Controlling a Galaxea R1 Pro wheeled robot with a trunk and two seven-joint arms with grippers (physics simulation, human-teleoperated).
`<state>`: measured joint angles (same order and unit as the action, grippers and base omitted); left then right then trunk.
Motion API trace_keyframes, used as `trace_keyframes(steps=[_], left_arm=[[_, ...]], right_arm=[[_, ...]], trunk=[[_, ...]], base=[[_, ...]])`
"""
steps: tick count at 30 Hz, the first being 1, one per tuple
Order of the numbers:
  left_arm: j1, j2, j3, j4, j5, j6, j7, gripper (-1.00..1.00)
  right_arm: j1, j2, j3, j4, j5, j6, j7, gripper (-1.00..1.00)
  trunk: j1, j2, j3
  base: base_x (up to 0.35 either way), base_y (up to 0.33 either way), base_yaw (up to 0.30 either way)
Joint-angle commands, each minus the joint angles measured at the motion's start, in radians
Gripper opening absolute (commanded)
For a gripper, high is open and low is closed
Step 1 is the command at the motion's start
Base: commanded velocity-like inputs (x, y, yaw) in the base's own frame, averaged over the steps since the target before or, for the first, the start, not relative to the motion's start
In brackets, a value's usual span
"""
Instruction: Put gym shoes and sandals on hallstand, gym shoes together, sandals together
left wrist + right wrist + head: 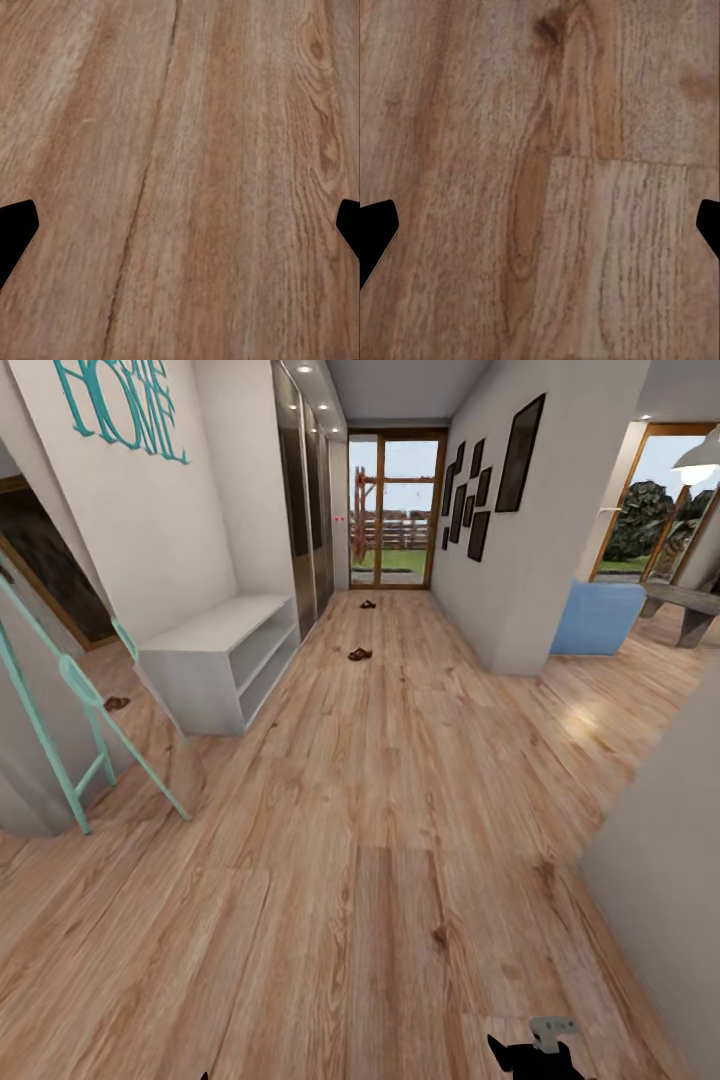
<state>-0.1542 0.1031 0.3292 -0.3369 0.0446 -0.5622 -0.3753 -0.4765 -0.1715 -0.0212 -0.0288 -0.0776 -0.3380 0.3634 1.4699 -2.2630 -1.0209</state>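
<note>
Looking down the corridor from the head camera, you have the corridor floor (400,840) stretching ahead of you in light brown planks toward a glazed door (397,510) at the far end. Against the wall on your left stands a pale grey-white unit with two open shelves under a flat top (225,655); from here you cannot tell whether it is the hallstand, since no upper shelves show. Two small dark reddish-brown shapes lie on the planks beyond it, well apart from each other: the nearer sandal (359,654) sits just past the unit's far end, and the farther sandal (368,604) lies close to the door. Another small brown shape (117,703) rests on the floor to your left, between the unit and a turquoise ladder frame (80,700); it is too small to identify. Dark picture frames (490,480) hang on the wall to your right. Your right gripper (528,1055) shows at the lower edge of the head view, low over the planks. In the left wrist view your left gripper (180,225) has its dark fingertips (15,225) spread to opposite edges with bare wood grain between them, holding nothing. The right wrist view shows the same: fingertips (375,225) wide apart over a plank joint, nothing gripped.
</note>
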Motion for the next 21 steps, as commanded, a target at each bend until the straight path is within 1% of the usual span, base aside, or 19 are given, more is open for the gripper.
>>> trace_keyframes(steps=[1,21], left_arm=[[-0.001,0.0,0.006,0.001,0.005,0.0,-0.01,1.0],[-0.001,0.0,0.007,0.001,0.005,-0.001,-0.01,1.0]], right_arm=[[-0.001,0.0,-0.002,0.001,-0.008,-0.001,0.008,1.0],[-0.001,0.0,-0.002,0.001,-0.008,-0.001,0.008,1.0]], trunk=[[0.0,0.0,-0.001],[0.0,0.0,-0.001]], base=[[0.338,0.0,0.0],[0.338,0.0,0.0]])
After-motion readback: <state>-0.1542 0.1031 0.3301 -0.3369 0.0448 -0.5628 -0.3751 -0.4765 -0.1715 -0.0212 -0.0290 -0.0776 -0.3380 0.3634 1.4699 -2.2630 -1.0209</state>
